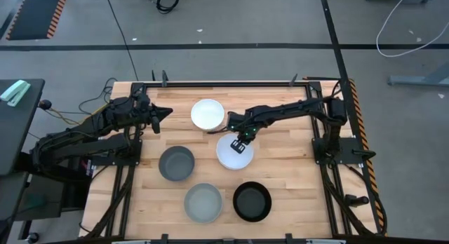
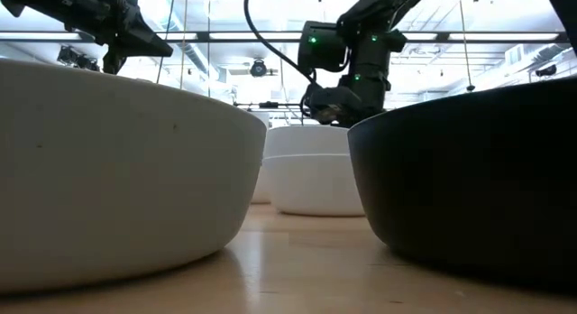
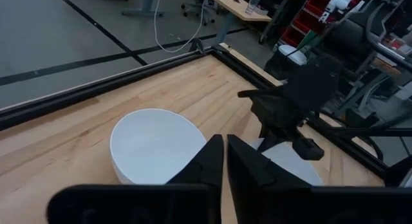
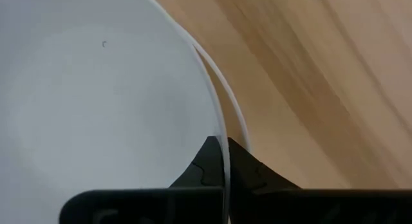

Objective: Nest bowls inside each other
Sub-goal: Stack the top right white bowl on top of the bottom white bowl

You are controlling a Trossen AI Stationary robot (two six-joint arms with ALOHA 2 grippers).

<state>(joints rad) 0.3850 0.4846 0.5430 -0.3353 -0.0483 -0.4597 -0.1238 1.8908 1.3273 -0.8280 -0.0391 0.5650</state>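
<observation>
One white bowl (image 1: pixel 208 113) stands alone at the far middle of the table. My right gripper (image 1: pixel 242 144) is shut on the rim of a second white bowl (image 4: pixel 96 102). That bowl sits inside a third white bowl (image 2: pixel 315 186), whose rim (image 4: pixel 239 121) shows just outside it. Nearer stand a dark grey bowl (image 1: pixel 176 163), a light grey-green bowl (image 1: pixel 203 202) and a black bowl (image 1: pixel 252 201), each on its base. My left gripper (image 1: pixel 165 112) is shut and empty, raised left of the lone white bowl. My right gripper pinches the upper white bowl's thin rim (image 4: pixel 224 130), one finger inside the bowl and one outside. The fingers come from above, pointing down. The bowl is level and upright within the lower white bowl; whether it rests on it or hangs just above, I cannot tell.
A raised dark frame (image 1: pixel 231 83) runs along the table's far edge and sides. Bare wood (image 1: pixel 295 167) lies right of the stacked white bowls. In the low view the light grey-green bowl (image 2: pixel 108 188) and the black bowl (image 2: pixel 469 188) fill the foreground.
</observation>
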